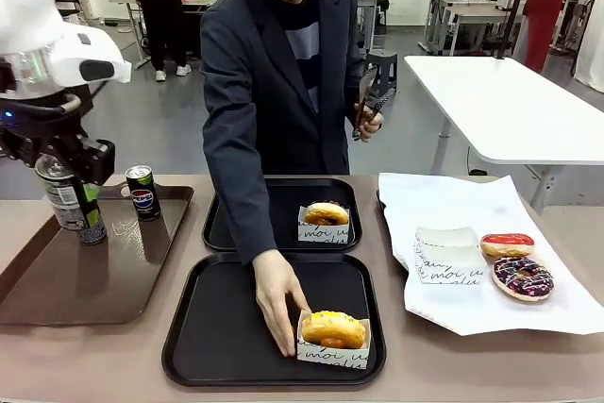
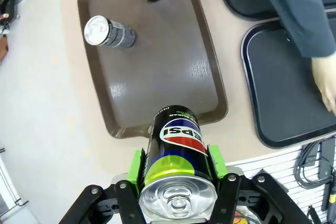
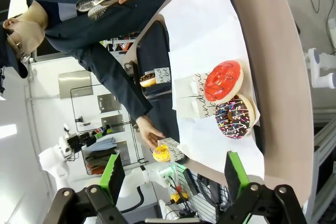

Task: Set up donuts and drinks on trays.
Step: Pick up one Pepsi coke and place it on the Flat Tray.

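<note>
Twice found the left gripper clamped on a drinks can, green pads pressed to both its sides: from the front, upright over the left part of the brown tray; from the wrist, above that tray's edge. Saw its base clear of the tray. Counted two more cans standing on the brown tray: a Pepsi-labelled one at the far right corner and a grey one near it. Saw the right gripper spread wide, holding nothing. Noted two black trays mid-table: the far tray carrying a sleeved donut, the near tray carrying a yellow-glazed donut in its sleeve at the right front corner. Found the person's hand touching that sleeve's left side, and the other hand gripping tongs. Spotted on the white paper a red donut, a sprinkled chocolate donut just beside it, and a paper sleeve to their left.
</note>
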`<state>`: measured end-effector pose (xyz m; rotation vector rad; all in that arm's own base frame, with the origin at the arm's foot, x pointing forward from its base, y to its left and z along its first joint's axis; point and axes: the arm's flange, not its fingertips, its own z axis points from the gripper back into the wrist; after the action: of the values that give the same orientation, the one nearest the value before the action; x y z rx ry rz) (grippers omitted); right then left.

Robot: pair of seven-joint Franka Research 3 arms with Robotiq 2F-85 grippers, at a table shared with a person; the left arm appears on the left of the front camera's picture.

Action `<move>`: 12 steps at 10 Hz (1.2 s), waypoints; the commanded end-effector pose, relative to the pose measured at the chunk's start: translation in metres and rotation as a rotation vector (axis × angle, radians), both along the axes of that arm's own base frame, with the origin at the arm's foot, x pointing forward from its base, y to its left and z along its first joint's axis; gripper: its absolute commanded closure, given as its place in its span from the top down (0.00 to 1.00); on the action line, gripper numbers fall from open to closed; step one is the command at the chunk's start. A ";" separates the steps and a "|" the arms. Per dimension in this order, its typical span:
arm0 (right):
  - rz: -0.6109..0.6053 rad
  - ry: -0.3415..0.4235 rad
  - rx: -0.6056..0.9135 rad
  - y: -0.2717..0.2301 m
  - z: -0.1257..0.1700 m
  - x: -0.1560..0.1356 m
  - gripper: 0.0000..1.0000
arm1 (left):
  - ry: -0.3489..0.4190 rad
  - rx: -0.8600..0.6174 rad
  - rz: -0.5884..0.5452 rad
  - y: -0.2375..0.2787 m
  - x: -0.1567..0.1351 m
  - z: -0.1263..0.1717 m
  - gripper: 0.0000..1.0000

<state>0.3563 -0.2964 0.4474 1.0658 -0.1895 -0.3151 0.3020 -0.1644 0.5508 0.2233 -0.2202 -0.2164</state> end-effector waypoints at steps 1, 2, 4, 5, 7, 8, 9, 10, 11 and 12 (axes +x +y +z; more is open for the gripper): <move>0.002 -0.010 0.007 0.001 0.000 -0.001 1.00 | 0.000 -0.016 0.004 -0.005 0.022 0.003 0.58; 0.002 -0.010 0.007 0.001 0.000 -0.001 1.00 | 0.000 -0.037 0.012 -0.006 0.022 0.001 0.58; 0.002 -0.010 0.007 0.001 0.000 -0.001 1.00 | 0.036 -0.079 -0.003 -0.023 0.052 0.000 0.58; 0.002 -0.010 0.007 0.001 0.000 -0.001 1.00 | 0.057 -0.102 -0.031 -0.039 0.075 -0.003 0.58; 0.002 -0.010 0.007 0.001 0.000 -0.001 1.00 | 0.094 -0.160 -0.060 -0.079 0.124 -0.025 0.58; 0.002 -0.010 0.007 0.001 0.000 -0.001 1.00 | 0.119 -0.191 -0.069 -0.096 0.143 -0.038 0.58; 0.002 -0.010 0.007 0.001 0.000 -0.001 1.00 | 0.137 -0.226 -0.095 -0.110 0.162 -0.052 0.58; 0.002 -0.010 0.007 0.001 0.000 -0.001 1.00 | 0.155 -0.265 -0.126 -0.121 0.182 -0.067 0.58; 0.002 -0.010 0.007 0.001 0.000 -0.001 1.00 | 0.160 -0.281 -0.117 -0.126 0.193 -0.076 0.58; 0.002 -0.010 0.007 0.001 0.000 -0.001 1.00 | 0.175 -0.285 -0.100 -0.129 0.204 -0.091 0.58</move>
<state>0.3563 -0.2963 0.4477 1.0657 -0.1899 -0.3146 0.4975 -0.2949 0.4533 -0.0677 -0.0869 -0.3085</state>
